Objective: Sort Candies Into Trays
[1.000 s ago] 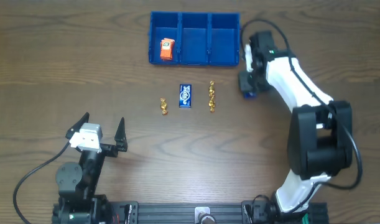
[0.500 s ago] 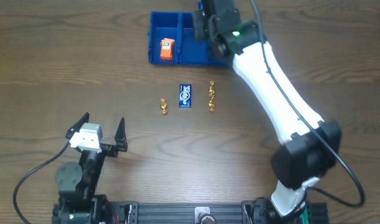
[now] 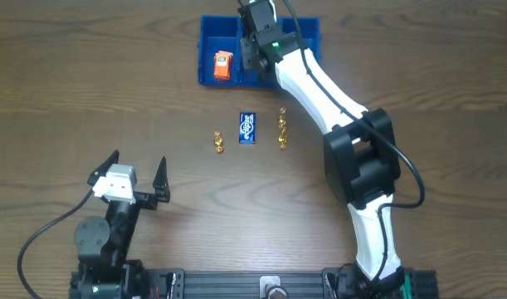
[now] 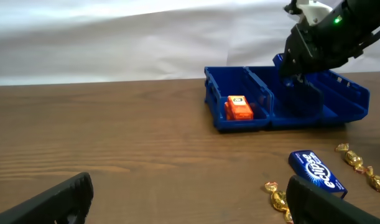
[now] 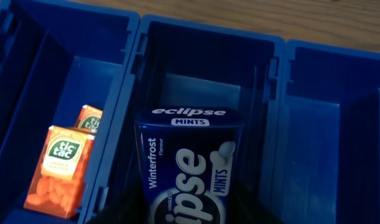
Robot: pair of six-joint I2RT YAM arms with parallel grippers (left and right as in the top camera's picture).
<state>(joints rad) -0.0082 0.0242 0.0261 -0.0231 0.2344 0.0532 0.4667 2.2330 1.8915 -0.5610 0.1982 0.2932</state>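
Where the left arm stood near its base, left gripper (image 3: 138, 159): fingers were spread wide with nothing between them, well above the wood. It was judged to be parked out of the other arm's way.
Unsorted row: a gold sweet (image 3: 219, 141), a flat blue mint pack (image 3: 247, 128) and a gold pair (image 3: 282, 129) lay side by side at mid-table. They were apart from one another and short of the tray.
Tray (image 3: 205, 50): it was blue with three compartments and sat beyond the row, its long side facing the arms.
Orange candy boxes (image 3: 223, 66): two lay in the left-end compartment, which was judged to be reserved for that kind.
Right gripper (image 3: 253, 46): it hung above the tray with its fingers pinching a blue mint box (image 5: 188, 168).
Blue mint box: it was held upright over the middle compartment and not yet set down. The position was judged to be chosen so that a release would drop it apart from the orange boxes.
Third compartment (image 5: 326, 124): it was judged a likely place for the gold sweets.
Table (image 3: 452, 100): it was dark brown wood grain, matt and level.
Backdrop (image 4: 115, 37): a plain white surface stood behind the table's far edge.
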